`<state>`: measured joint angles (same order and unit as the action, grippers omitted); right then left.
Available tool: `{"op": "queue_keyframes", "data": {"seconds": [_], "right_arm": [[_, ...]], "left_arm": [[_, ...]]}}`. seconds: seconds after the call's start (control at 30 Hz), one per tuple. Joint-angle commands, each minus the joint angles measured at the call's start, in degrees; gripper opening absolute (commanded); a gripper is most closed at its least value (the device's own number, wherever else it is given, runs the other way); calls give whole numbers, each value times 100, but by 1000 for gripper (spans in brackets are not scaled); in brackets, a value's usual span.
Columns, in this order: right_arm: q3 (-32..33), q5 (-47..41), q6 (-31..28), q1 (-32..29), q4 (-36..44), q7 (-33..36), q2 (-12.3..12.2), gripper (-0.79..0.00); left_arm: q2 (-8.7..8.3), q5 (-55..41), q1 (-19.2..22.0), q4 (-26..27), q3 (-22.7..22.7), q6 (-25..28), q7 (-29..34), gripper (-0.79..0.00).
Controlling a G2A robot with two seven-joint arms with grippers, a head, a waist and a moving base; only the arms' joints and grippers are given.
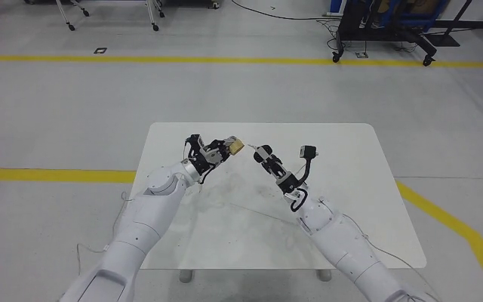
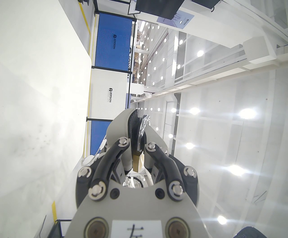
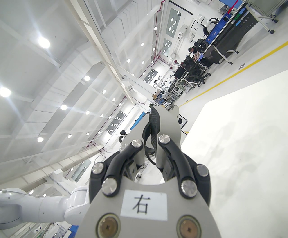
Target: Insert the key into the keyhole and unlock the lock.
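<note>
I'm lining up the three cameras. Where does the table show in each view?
Top view: table in the picture's middle.
Left wrist view: table beside the left pincer.
Right wrist view: table beside the right pincer.
Shared landmark: the yellow floor line beyond the table.

You're looking at a white table (image 1: 355, 151) sitting over the nearer of two yellow floor lines (image 1: 226, 59) (the far one is running straight across). A dark wheeled cart (image 1: 385, 30) is standing beyond that line, and blue partition panels (image 2: 112, 49) are standing past the table's end.
</note>
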<state>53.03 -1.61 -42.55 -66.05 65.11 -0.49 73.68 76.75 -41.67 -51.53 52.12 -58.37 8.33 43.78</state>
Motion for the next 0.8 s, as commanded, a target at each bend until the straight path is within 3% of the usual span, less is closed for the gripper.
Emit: {"op": "queue_keyframes", "data": {"seconds": [0.0,0.13,0.43,0.77], "right_arm": [[3,5,25,-8,9,0,0,-785],[69,25,404,-194,180,-18,5,-785],[147,545,1338,-677,875,-483,29,-785],[75,208,1963,-694,1121,-470,154,-785]], "left_arm": [[0,0,0,0,0,0,0,-785],[1,-27,-39,43,-24,-13,-93,-785],[5,724,-286,516,-22,121,-1290,-785],[7,1183,-400,747,-17,13,-1492,-785]]}}
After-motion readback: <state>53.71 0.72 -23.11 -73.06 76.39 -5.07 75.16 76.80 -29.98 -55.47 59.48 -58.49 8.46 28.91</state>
